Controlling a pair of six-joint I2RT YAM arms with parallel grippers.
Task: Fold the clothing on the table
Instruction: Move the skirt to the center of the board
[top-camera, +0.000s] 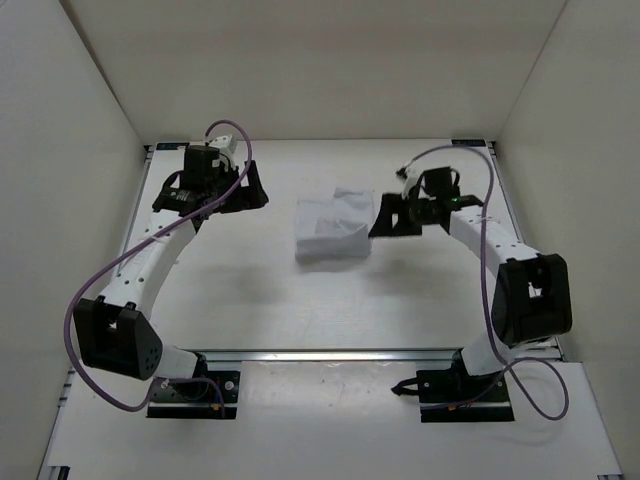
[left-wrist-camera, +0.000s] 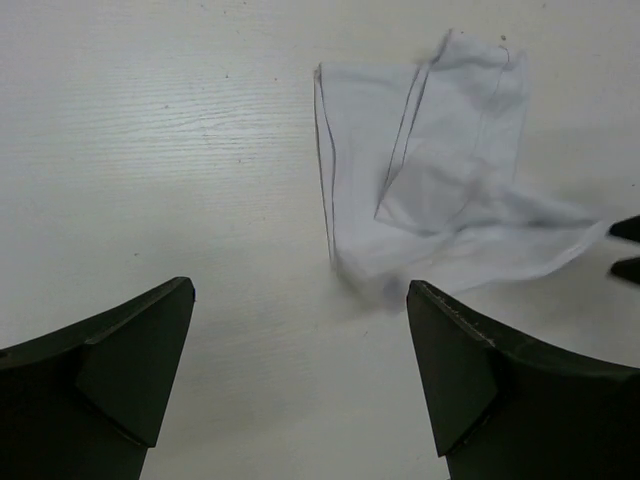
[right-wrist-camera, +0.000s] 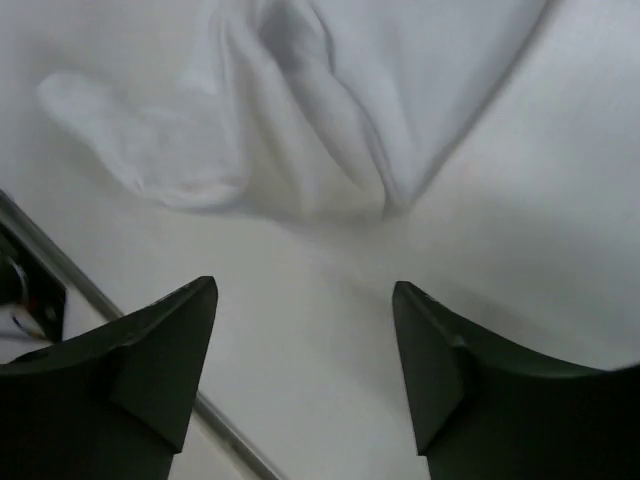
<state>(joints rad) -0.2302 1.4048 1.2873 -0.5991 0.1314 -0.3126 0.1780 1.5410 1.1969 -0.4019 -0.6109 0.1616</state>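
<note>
The white clothing (top-camera: 333, 226) lies folded into a small bundle at the middle of the table (top-camera: 260, 300). My right gripper (top-camera: 384, 216) hovers just off its right edge, open, nothing between the fingers. In the right wrist view the wrinkled clothing (right-wrist-camera: 300, 110) lies ahead of the open gripper (right-wrist-camera: 305, 290). My left gripper (top-camera: 257, 190) is to the left of the cloth, apart from it and open. From the left wrist, the clothing (left-wrist-camera: 430, 170) sits up and right of the empty gripper (left-wrist-camera: 300, 290). One corner of the cloth trails toward the right fingertips (left-wrist-camera: 625, 228).
A metal rail (top-camera: 340, 354) runs along the near table edge by both arm bases. Pale walls (top-camera: 60, 150) close in the left, right and back. A purple cable (top-camera: 470, 165) loops over each arm. A rail edge (right-wrist-camera: 90, 290) shows at the lower left of the right wrist view.
</note>
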